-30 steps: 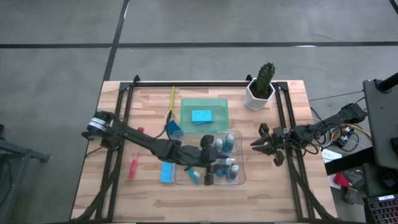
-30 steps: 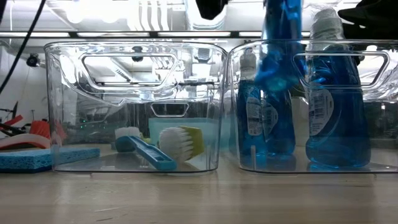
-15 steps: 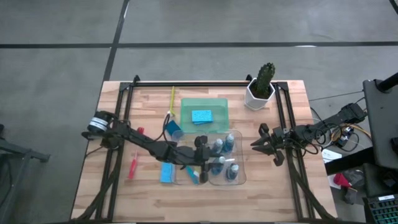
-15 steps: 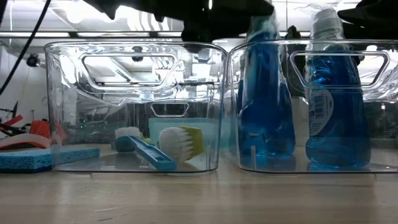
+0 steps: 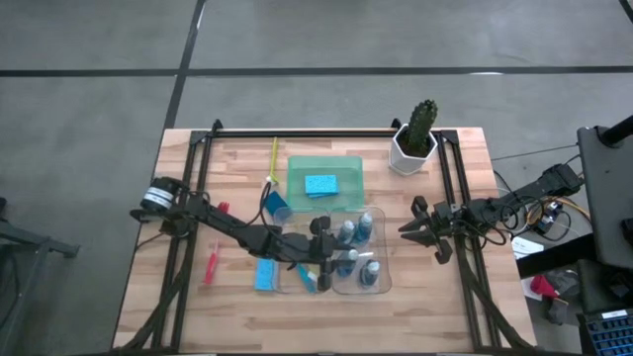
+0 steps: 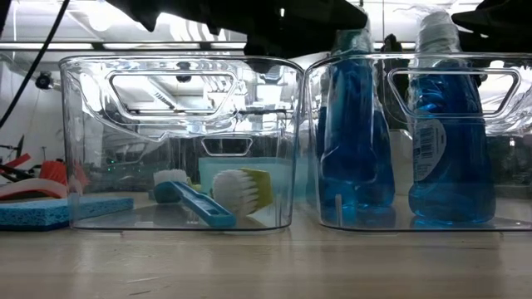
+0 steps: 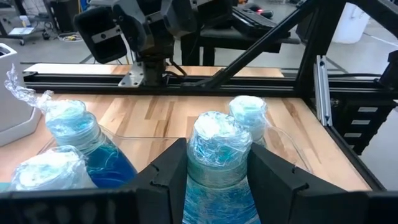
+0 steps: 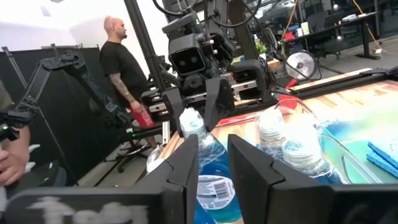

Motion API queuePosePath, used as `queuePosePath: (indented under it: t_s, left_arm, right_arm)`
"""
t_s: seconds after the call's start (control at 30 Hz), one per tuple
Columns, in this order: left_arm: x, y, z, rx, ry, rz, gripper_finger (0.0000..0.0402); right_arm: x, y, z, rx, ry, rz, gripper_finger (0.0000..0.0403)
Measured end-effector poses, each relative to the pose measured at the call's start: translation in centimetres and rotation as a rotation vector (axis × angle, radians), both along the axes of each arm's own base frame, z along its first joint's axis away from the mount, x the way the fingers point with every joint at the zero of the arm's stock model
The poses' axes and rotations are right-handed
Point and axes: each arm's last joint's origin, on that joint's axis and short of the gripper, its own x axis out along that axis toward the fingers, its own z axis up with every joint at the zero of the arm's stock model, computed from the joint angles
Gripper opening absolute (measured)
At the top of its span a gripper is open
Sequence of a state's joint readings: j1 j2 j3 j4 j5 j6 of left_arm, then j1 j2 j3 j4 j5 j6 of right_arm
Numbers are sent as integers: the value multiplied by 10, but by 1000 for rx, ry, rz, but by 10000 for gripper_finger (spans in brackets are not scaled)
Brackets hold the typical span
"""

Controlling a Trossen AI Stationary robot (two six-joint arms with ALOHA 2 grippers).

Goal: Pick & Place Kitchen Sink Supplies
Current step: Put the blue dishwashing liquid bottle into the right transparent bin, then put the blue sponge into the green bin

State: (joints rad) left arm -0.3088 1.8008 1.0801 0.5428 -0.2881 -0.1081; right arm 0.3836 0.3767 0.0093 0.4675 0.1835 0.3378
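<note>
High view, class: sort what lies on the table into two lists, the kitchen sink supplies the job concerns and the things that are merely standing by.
Part of the job:
- blue-liquid bottles
- sponge in the tray
- sponge on the table
- yellow brush
- red brush
- blue brush

Just standing by:
- cactus in its white pot
- green tray
- clear bins

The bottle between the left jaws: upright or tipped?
Upright: the bottle stands cap-up between the left gripper jaws, inside the clear bin.
</note>
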Motion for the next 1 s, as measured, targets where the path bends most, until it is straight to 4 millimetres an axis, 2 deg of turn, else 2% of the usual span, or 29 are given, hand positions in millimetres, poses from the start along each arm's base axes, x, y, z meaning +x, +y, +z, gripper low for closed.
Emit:
queuePosePath:
  t_s: [0.23,0.47,0.8,1.0]
  left_arm:
    - [0,0,0,-24,-3,-7,142]
    - [0,0,-1,-4,6,-10,148]
    - [0,0,1,-6,-11,-10,177]
    - [-3,1,12,-58,-42,-4,185]
  right_arm:
    - [0,0,0,1,0,0,89]
    - [0,0,0,0,0,-1,78]
    - [0,0,0,0,0,0,66]
    - [0,0,0,1,0,0,75]
